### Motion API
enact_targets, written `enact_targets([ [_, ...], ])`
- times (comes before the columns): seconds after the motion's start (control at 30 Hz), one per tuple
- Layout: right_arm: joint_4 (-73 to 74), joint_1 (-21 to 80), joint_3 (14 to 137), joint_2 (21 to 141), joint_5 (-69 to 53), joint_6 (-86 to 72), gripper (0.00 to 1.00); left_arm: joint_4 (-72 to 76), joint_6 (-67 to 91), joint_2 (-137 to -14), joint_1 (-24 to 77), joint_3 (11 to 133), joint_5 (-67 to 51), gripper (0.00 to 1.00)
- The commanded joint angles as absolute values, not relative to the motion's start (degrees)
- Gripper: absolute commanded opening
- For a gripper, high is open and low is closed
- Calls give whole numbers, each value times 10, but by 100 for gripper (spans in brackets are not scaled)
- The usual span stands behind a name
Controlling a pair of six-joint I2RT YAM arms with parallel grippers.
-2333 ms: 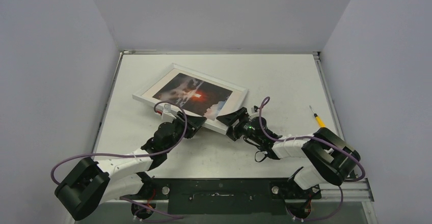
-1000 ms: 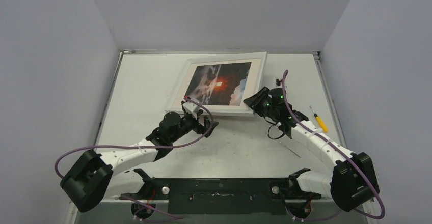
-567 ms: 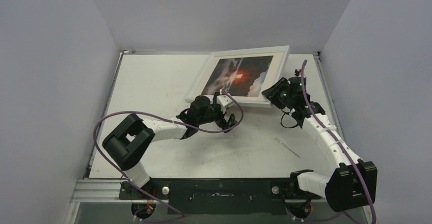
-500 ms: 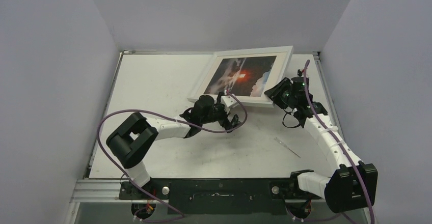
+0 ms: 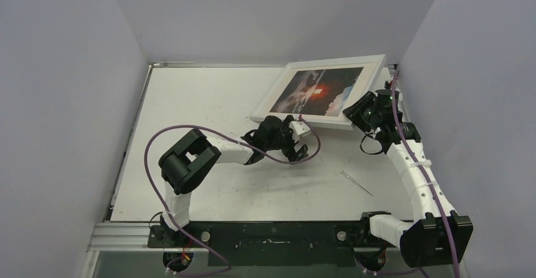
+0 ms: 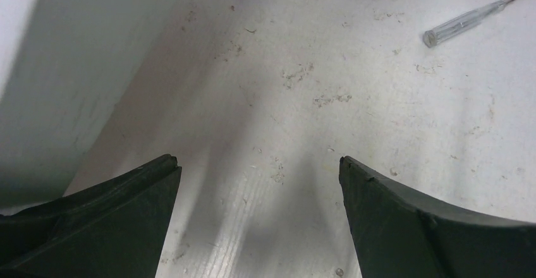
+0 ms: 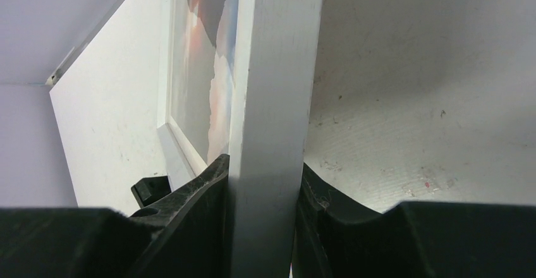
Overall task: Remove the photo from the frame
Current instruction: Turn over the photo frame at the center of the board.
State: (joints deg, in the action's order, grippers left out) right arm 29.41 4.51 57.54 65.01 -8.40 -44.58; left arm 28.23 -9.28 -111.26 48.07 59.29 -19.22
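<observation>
The frame (image 5: pixel 377 63), white-bordered, is held tilted at the table's far right with its picture side up. The photo (image 5: pixel 319 90), dark clouds with an orange-red glow, sits inside it. My right gripper (image 5: pixel 359 109) is shut on the frame's near right edge. In the right wrist view the white frame edge (image 7: pixel 275 88) stands clamped between both fingers (image 7: pixel 196 196), and a strip of the photo (image 7: pixel 208 63) shows on its left. My left gripper (image 5: pixel 302 152) is open just in front of the frame's near edge. Its jaws (image 6: pixel 259 161) stand wide over bare table with nothing between them.
A thin clear-handled tool (image 5: pixel 356 182) lies on the table between the arms, right of centre, and shows again as a clear rod (image 6: pixel 468 20) ahead of the left fingers. The right side wall stands close to the frame's right end.
The right arm has carried the frame toward the far right corner, holding its edge. The left arm has swung right after it and opened.
</observation>
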Motion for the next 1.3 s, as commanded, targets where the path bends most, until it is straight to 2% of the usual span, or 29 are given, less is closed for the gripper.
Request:
enact_targets([
  [0.0, 285, 47, 621, 624, -55, -360, 5, 303, -108, -1130, 478, 628, -181, 96],
  [0.23, 292, 45, 635, 633, -60, -359, 5, 316, -108, -1108, 481, 616, -177, 96],
  [0.53, 314, 44, 666, 630, -55, -352, 5, 314, -130, -1023, 522, 562, -103, 96],
  [0.93, 319, 44, 663, 628, -54, -347, 5, 306, -136, -1051, 523, 566, -57, 96],
  [1.07, 321, 43, 659, 625, -53, -345, 5, 330, -121, -1034, 523, 524, -40, 96],
  [1.27, 316, 43, 654, 621, -57, -344, 5, 293, -120, -1043, 526, 530, -37, 96],
])
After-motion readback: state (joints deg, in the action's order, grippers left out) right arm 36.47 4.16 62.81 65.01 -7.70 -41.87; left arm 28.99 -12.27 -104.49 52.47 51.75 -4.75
